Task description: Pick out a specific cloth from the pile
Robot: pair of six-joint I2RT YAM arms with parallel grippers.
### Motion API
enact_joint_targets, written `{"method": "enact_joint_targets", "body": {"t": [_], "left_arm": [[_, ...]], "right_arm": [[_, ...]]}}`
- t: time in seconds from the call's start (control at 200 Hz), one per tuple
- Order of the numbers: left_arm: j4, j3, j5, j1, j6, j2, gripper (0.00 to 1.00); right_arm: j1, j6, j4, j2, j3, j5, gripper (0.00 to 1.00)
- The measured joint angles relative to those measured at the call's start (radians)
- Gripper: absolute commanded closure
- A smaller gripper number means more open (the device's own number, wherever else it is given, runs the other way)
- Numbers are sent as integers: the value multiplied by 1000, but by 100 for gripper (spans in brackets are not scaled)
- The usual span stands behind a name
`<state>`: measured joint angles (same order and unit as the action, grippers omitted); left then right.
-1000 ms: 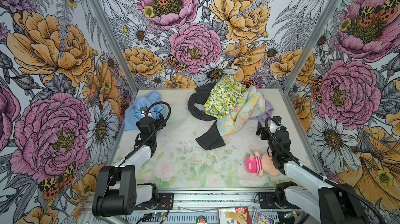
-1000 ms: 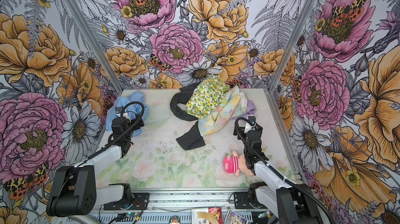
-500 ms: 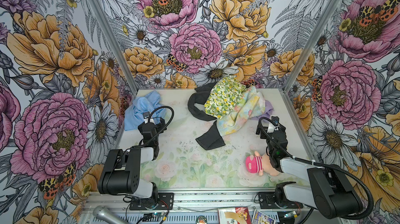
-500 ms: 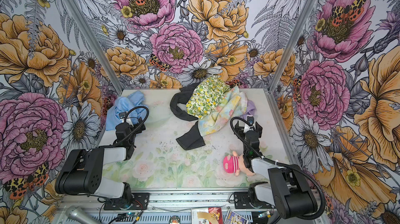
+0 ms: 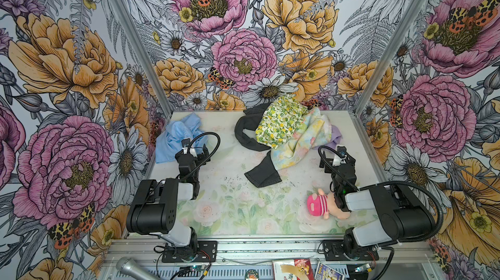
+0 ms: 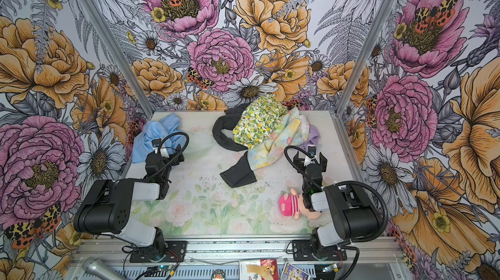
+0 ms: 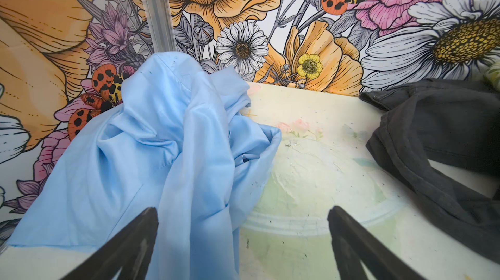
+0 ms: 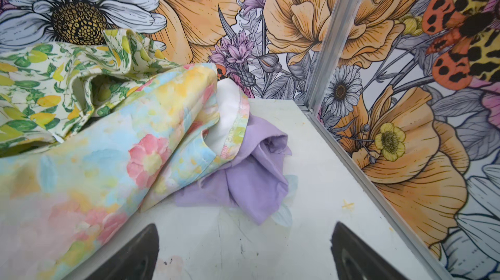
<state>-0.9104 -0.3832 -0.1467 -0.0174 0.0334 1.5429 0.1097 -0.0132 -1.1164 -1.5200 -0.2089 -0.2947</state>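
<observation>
The cloth (image 5: 176, 136) (image 6: 154, 135), plain sky-blue and crumpled, lies by itself in the back left corner against the wall. In the left wrist view a long fold of the cloth (image 7: 162, 143) runs down between the jaws, close to one finger (image 7: 140, 230). My left gripper (image 5: 193, 151) (image 6: 165, 154) (image 7: 242, 211) is open at the cloth's near edge and grips nothing. The pile (image 5: 284, 127) (image 6: 259, 127) (image 8: 108, 129) sits at the back middle: black, lemon-print, pastel floral and lilac cloths. My right gripper (image 5: 336, 157) (image 6: 309, 158) (image 8: 244, 227) stands open over bare table, just short of the lilac cloth (image 8: 251, 184).
A plush doll (image 5: 322, 205) (image 6: 292, 205) with a pink striped outfit lies at the front right, under my right forearm. A black cloth end (image 5: 261, 174) trails from the pile toward the middle. Floral walls close off three sides. A microphone (image 5: 130, 265) lies in front of the table.
Both arms have shifted, their elbows moving toward the back. The grippers stay about where they were. The cloths and the doll have not moved.
</observation>
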Motion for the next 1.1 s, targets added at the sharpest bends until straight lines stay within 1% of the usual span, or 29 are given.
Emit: {"method": "enact_joint_targets", "body": {"t": [0.22,0.275,0.33,0.37,0.435,0.47,0.53,0.71,1.101], "left_arm": [[-6,0,-2,8,-11,0,1],[-6,0,-8,15,-15,0,1],[-6,0,-12,22,-16,0,1],[-6,0,-14,24,-18,0,1],[-6,0,-15,26,-19,0,1],[-6,0,-17,26,-19,0,1],[-6,0,-19,26,-19,0,1],[-6,0,-21,26,-19,0,1],[-6,0,-21,26,-19,0,1]], "right_arm": [[0,8,-97,-26,15,-1,0],[0,8,-97,-36,10,-1,1],[-7,7,-61,-37,-7,0,1],[-21,1,-1,-36,-45,13,1],[-84,-23,111,-36,-131,85,0],[-114,-33,135,-36,-164,110,1],[-140,-47,163,-32,-190,121,0],[-134,-57,234,-30,-193,163,0],[-135,-57,252,-30,-188,184,0]]}}
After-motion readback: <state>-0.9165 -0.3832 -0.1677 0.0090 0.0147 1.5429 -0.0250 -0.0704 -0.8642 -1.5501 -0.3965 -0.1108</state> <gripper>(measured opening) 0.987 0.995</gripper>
